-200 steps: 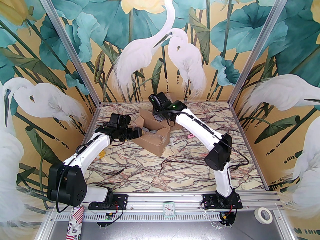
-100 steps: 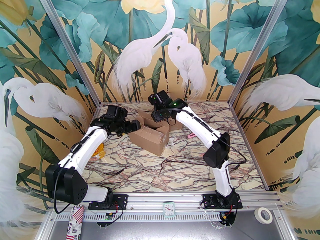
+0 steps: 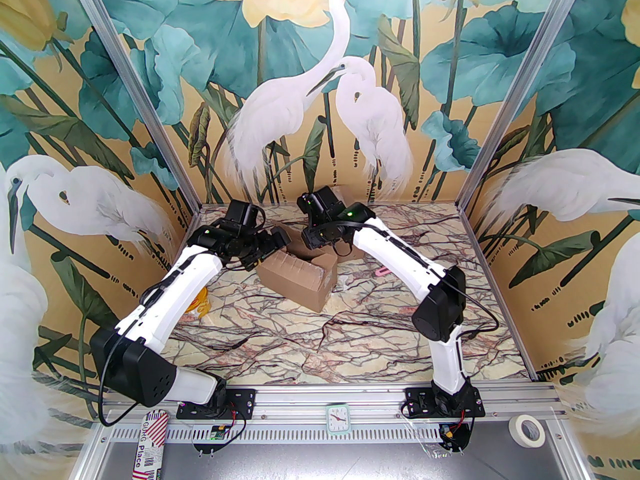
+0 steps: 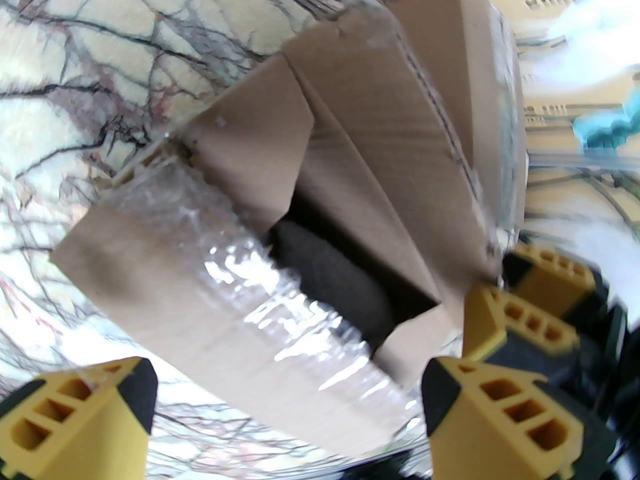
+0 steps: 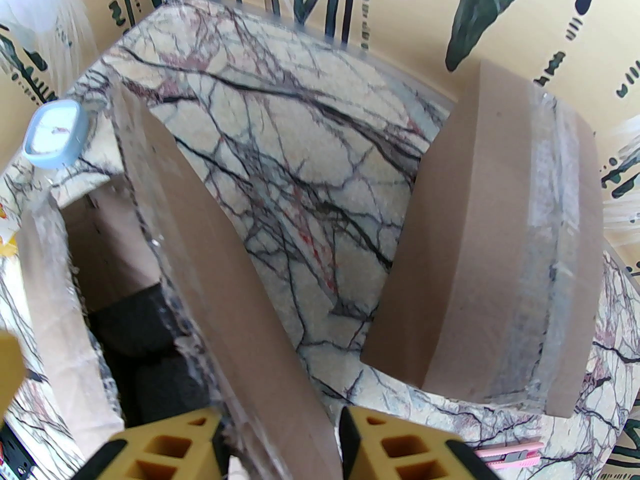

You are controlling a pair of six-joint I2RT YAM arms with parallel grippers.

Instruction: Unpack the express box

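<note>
Looks roughly midway: express box [image 3: 300,278], toward 10 o'clock of table [image 3: 350,338] centre, already opened; dark bundle [image 4: 330,273] inside (partly hidden) left to lift out. Left gripper [image 4: 287,383] gaping at its 9 o'clock; right gripper [image 5: 280,428] astride a flap [image 5: 225,278] at 1 o'clock, clamped or not unclear.

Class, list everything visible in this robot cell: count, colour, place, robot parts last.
open box: 1, brown, mid-table
dark item: 1, black, inside open box
second box: 1, brown, taped, table's back
utility knife: 1, pink, right of open box
yellow object: 1, yellow, table's left edge
clocks: 2, one pale, near rail, one blue-framed, table's left
tape roll: 1, cream, near right corner
striped tag: 1, red-white, near left corner
left pincer: 1, yellow-tipped, open, beside open box
right pincer: 1, yellow-tipped, astride open box's flap
</note>
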